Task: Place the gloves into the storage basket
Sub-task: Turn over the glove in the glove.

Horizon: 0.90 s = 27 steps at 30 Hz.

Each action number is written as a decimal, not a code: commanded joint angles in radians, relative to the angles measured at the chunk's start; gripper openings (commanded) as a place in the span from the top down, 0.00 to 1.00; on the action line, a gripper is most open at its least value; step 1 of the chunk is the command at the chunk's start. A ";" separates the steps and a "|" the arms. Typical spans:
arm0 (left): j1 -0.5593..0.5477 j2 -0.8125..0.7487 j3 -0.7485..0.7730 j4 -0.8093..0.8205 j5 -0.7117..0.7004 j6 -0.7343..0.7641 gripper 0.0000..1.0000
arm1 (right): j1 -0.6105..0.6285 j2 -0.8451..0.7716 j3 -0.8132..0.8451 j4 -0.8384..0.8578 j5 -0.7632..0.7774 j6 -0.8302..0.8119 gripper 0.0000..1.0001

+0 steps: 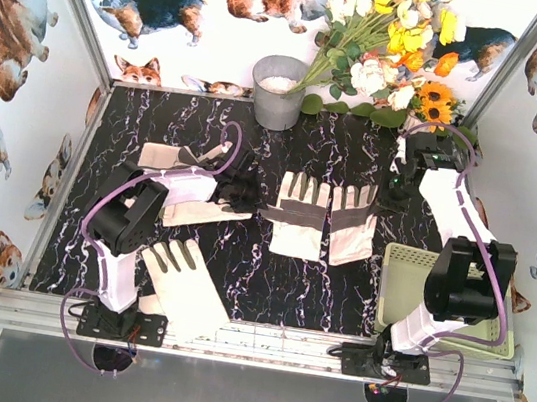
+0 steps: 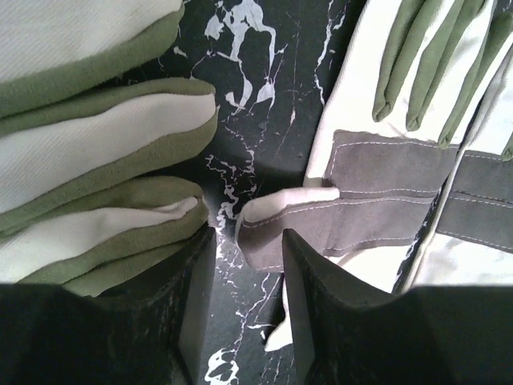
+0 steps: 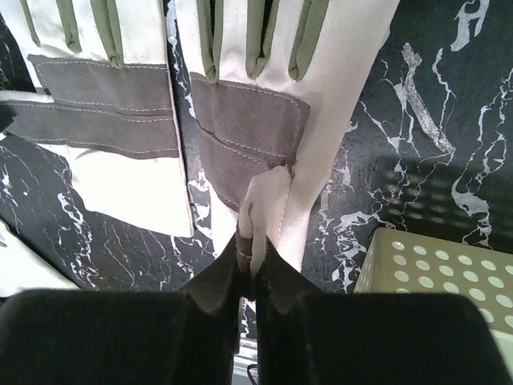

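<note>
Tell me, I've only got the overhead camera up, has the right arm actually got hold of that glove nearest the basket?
Observer: Yes. The right wrist view shows the right fingers shut on a pinch of cream fabric at the edge of the right-hand middle glove, by its grey palm patch.
Operator: And the left arm, is it gripping anything?
Observer: No. The left wrist view shows the left fingers apart, with the thumb tip of the left-hand middle glove lying just ahead of the gap.
Operator: Anything crowding it?
Observer: The fingertips of a third glove lie just left of that gap, apart from the thumb.
</note>
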 commanded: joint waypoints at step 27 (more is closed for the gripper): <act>-0.005 -0.006 -0.037 0.118 0.040 -0.078 0.98 | 0.105 -0.074 0.046 0.062 0.084 0.095 1.00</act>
